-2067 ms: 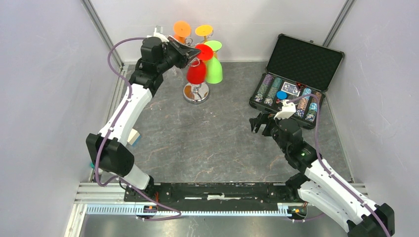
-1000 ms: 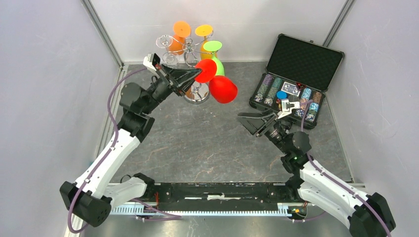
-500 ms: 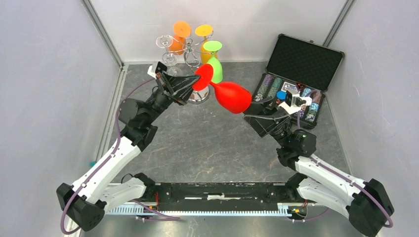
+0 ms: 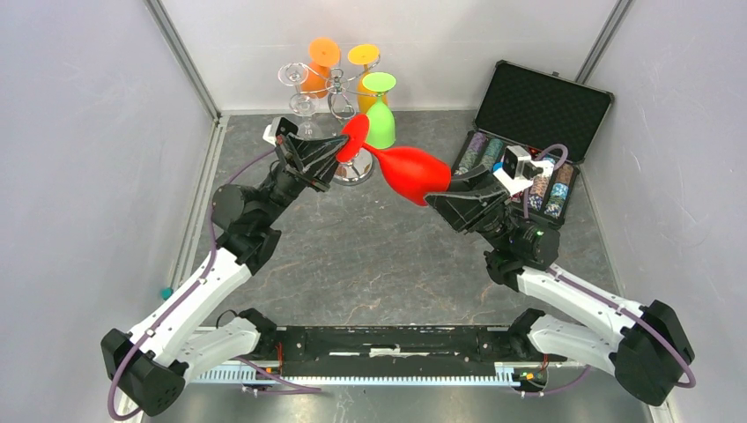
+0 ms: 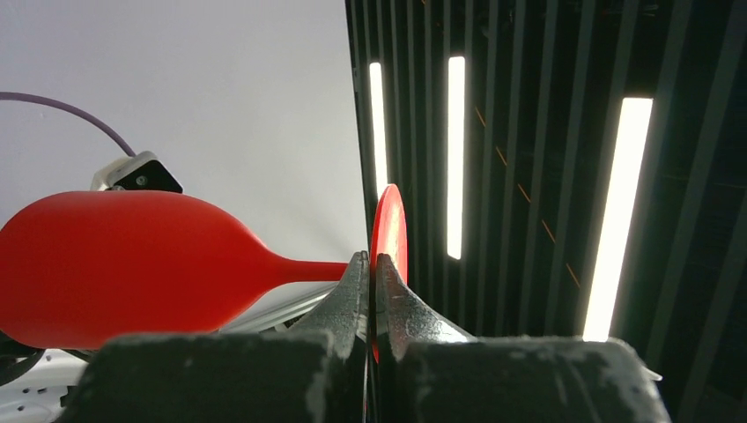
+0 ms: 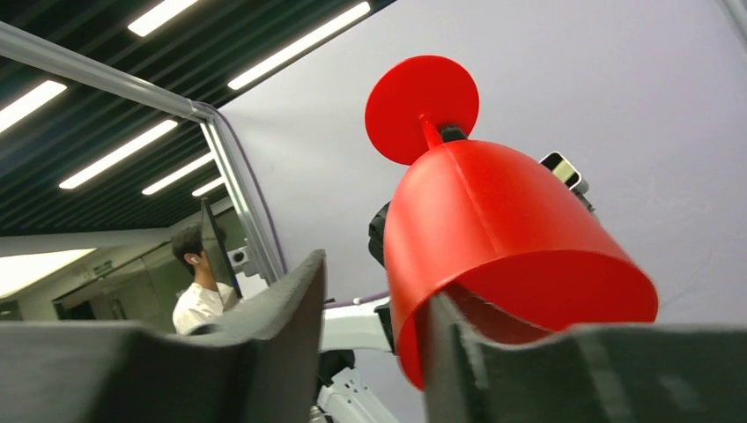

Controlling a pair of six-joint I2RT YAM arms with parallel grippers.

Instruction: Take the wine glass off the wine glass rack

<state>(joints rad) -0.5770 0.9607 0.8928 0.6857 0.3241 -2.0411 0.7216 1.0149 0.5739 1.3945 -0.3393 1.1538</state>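
A red wine glass (image 4: 410,172) hangs sideways in the air, off the silver wine glass rack (image 4: 337,92). My left gripper (image 4: 339,148) is shut on the edge of its round foot (image 5: 388,231), with the stem and bowl (image 5: 123,264) pointing left in the left wrist view. My right gripper (image 4: 442,189) is at the bowl's mouth. One finger (image 6: 449,339) is inside the bowl (image 6: 493,220). The other finger (image 6: 295,308) stands outside with a gap to the wall. It is open.
On the rack at the back hang an orange glass (image 4: 319,55), a yellow-footed one (image 4: 363,56), a green one (image 4: 380,119) and two clear ones (image 4: 295,81). An open black case of poker chips (image 4: 533,132) lies at the back right, just behind my right gripper.
My left gripper has carried the red glass off the rack and tipped it toward the right. My right gripper has risen to the bowl's mouth, and its jaws have narrowed around the rim.
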